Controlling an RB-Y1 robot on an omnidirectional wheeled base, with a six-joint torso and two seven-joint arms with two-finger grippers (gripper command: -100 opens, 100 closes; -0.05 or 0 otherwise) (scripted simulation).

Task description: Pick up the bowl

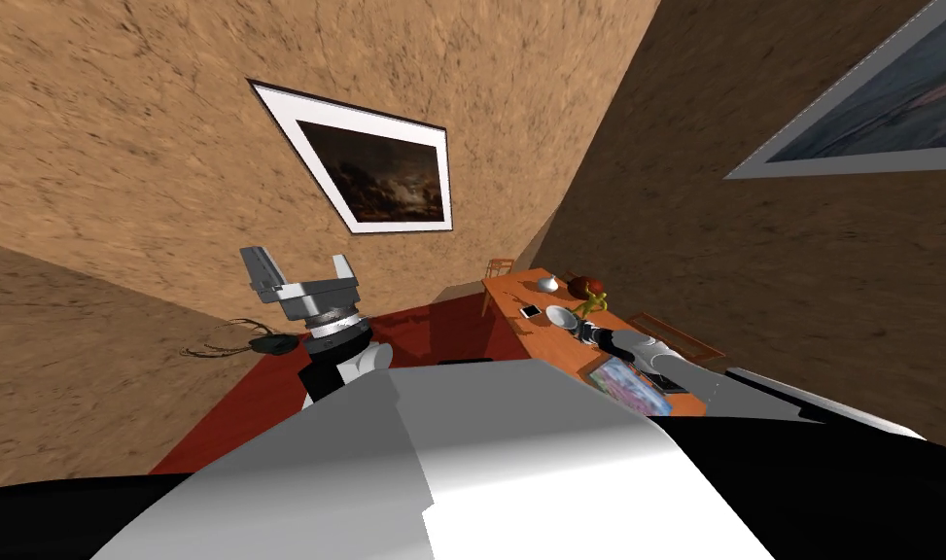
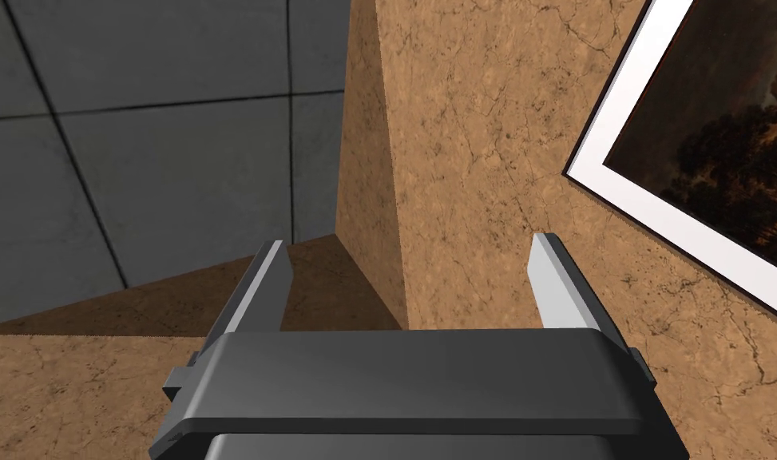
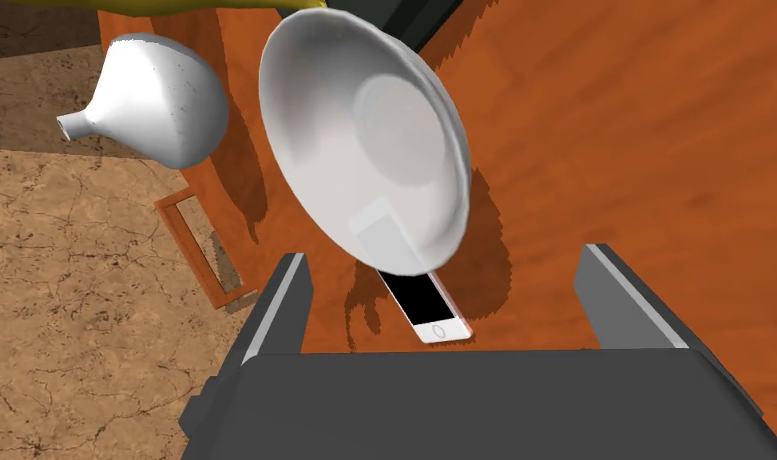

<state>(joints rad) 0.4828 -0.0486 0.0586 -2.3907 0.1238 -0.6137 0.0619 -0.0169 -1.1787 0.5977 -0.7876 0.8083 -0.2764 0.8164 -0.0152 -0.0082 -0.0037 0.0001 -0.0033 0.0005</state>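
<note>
A white bowl stands on the orange wooden table, just beyond the tips of my right gripper. That gripper is open, its fingers apart from the bowl and nothing between them. In the head view the bowl sits mid-table on my right, with the right gripper close behind it. My left gripper is raised at my left, open and empty.
A white phone lies by the bowl, partly hidden by its rim. A white vase stands further along the table. A dark red round object, a yellow-green plant and a colourful book share the table. A wooden chair stands at its far end.
</note>
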